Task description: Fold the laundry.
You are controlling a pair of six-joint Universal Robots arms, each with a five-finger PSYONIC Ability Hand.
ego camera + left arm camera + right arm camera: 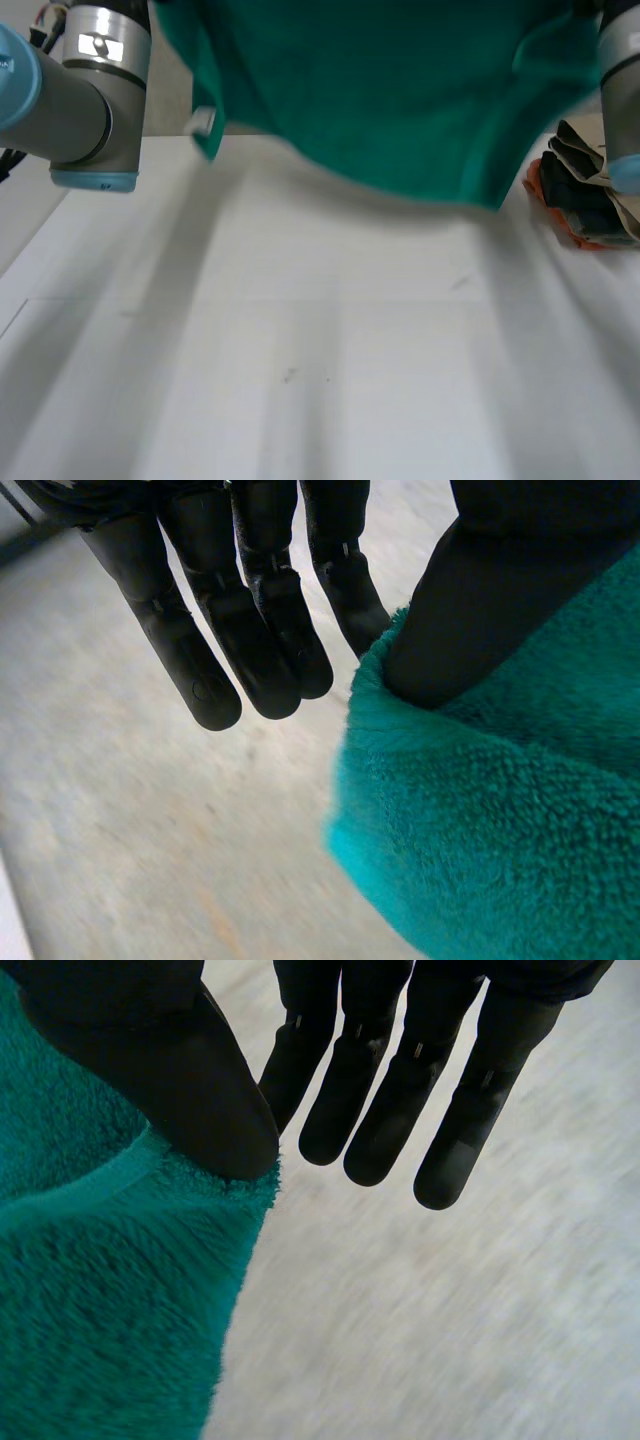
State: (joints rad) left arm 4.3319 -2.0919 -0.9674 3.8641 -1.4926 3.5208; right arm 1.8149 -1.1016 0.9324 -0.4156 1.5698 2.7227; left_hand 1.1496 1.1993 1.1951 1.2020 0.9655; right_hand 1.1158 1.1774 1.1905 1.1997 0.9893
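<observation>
A green terry towel [390,90] hangs in the air above the white table [320,360], stretched between my two arms, and its lower edge sags in the middle. A white tag [203,121] dangles at its left edge. In the left wrist view my left hand [250,630] keeps its fingers straight while the thumb [480,610] presses into the towel's corner [500,840] and clamps it. My right hand [400,1090] stands the same way, its thumb [170,1070] clamped on the hemmed corner of the towel [110,1310].
A pile of folded clothes [585,190], dark, beige and orange, lies at the table's right edge under my right arm [620,90]. My left arm [90,100] reaches in over the table's far left corner.
</observation>
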